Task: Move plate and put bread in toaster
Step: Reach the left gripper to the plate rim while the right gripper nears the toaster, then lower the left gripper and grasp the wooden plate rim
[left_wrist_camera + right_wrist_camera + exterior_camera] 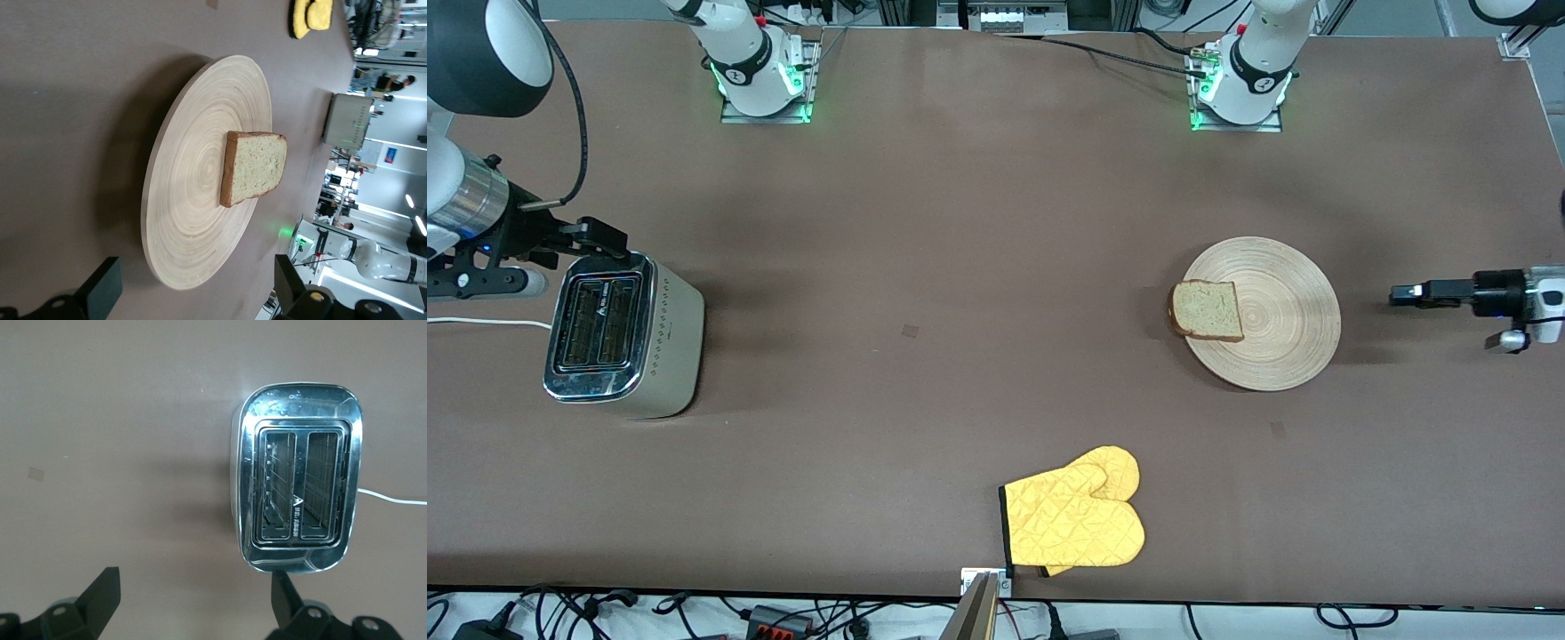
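Reading the front view as a clock face and sweeping from the nine o'clock edge toward three, the right gripper (609, 238) comes first. It hangs over the table just beside the toaster (624, 333). Its fingers (100, 590) are spread wide and hold nothing. It looks placed there so the two slots stay in plain sight from above, ready for a slice to be lowered in. The toaster stands at nine o'clock at the right arm's end of the table, slots up and empty, its white cord (480, 322) trailing toward the table edge.

At six o'clock, near the front edge, lies a yellow oven mitt (1076, 516), well apart from everything else and touched by nothing.

At about three o'clock sits the plate (1272, 320), flat on the table. The bread (1208, 309) lies on the part of the plate nearest the toaster, one edge overhanging the rim slightly, which should make it easy to pinch.

Last, the left gripper (1405, 293) hovers low near the plate's three o'clock rim, apart from it and empty-handed. Its fingers (100, 290) are fully apart and aimed at the rim, probably to take hold there and move the plate.
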Controlling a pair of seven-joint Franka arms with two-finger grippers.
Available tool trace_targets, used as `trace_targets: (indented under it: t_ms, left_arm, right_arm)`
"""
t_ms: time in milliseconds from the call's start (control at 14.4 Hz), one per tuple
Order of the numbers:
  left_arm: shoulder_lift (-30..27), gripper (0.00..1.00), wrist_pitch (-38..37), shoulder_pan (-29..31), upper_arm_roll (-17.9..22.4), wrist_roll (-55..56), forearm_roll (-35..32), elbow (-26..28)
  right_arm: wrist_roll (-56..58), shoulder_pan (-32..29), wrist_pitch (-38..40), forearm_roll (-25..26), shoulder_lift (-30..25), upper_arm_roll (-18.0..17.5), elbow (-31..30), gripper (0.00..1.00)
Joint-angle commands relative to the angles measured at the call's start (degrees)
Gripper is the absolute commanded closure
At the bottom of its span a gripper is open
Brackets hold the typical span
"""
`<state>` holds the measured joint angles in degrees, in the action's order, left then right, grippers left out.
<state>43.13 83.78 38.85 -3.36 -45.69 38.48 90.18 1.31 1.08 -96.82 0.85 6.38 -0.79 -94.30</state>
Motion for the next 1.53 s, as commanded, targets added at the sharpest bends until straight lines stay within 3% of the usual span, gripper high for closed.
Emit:
trace_targets:
  t_ms: [0,278,486,833,1249,1457]
  left_arm:
    - [3.53,0.02,0.86,0.26,-0.24,-7.82,4.39,0.88]
    - [5.12,0.26,0.77,-0.18,-0.24,-10.03,5.46,0.97]
    - [7.83,0.30,0.77,-0.18,-0.24,-14.49,5.55,0.97]
    - [8.72,0.49,0.86,-0.27,-0.33,-18.29,5.55,0.97]
    - [8.90,0.49,2.26,-3.17,-0.24,-19.00,5.28,1.14]
    - [9.60,0.57,2.36,-3.17,-0.24,-18.91,5.28,1.14]
  right_arm:
    - [0.89,0.85,-0.21,0.38,1.79,-0.09,1.84,0.00]
    - [0.89,3.74,-0.21,0.55,2.67,-0.09,2.01,0.00]
    - [0.89,5.76,-0.21,0.55,2.76,-0.09,2.01,0.00]
    - [-0.08,8.93,-0.12,0.47,2.76,-0.09,1.93,0.00]
    - [-0.17,13.24,-1.26,0.11,4.08,-0.09,1.84,0.00]
    - [-0.17,13.86,-1.79,0.20,5.22,0.00,1.75,0.00]
